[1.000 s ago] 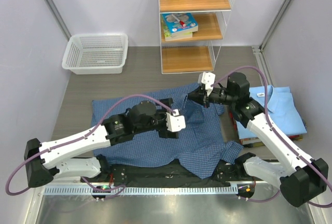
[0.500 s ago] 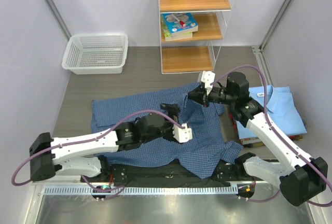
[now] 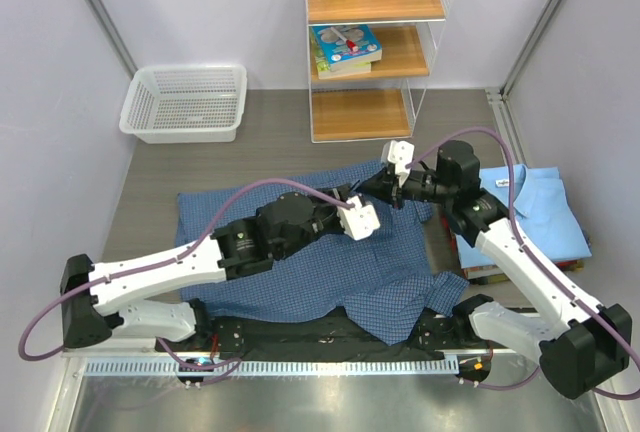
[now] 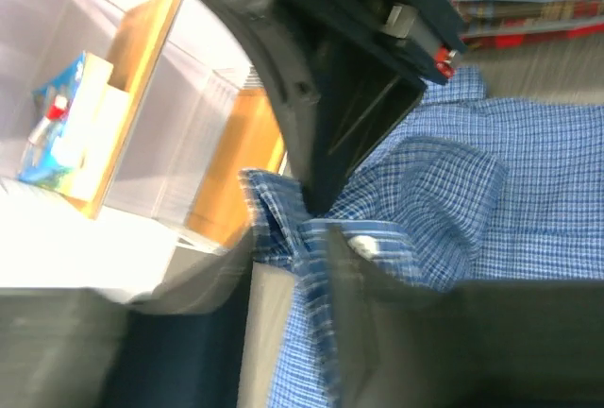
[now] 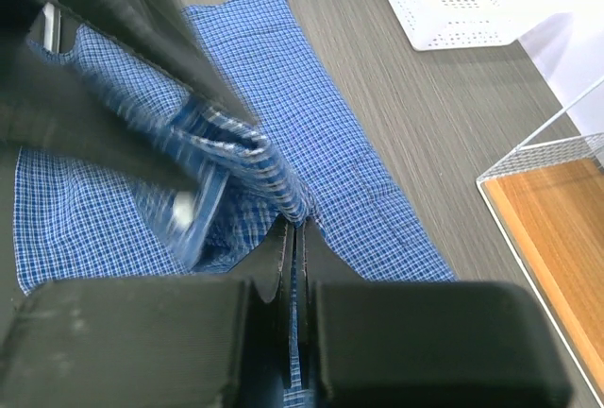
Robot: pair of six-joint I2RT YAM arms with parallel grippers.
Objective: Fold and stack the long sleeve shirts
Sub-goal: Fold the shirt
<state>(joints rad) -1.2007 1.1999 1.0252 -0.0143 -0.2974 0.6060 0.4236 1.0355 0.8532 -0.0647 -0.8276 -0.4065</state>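
**Left claw arrives at the raised collar**

Nearest you, the dark blue checked shirt [image 3: 300, 297] lies spread and rumpled at the table's [image 3: 270, 142] centre, a thin woven cloth with fine checks, its hem bunched at 5 o'clock. A second ago the left gripper [image 3: 352, 209] hovered wide open over the shirt's middle. It has now swung toward 1 o'clock and is narrowing, one finger on either side of the collar fold. You cannot yet tell whether it pinches cloth. The right gripper [image 3: 385, 188] stays clamped on that collar, holding it raised. Judged from this, a handover from the right gripper to the left is near.

The plain light blue shirt [image 3: 545, 207] waits at 3 o'clock, apart. Farther off stand a rigid white mesh basket [image 3: 185, 102] at 11 o'clock and a wire-and-wood shelf [image 3: 370, 52] at 12.
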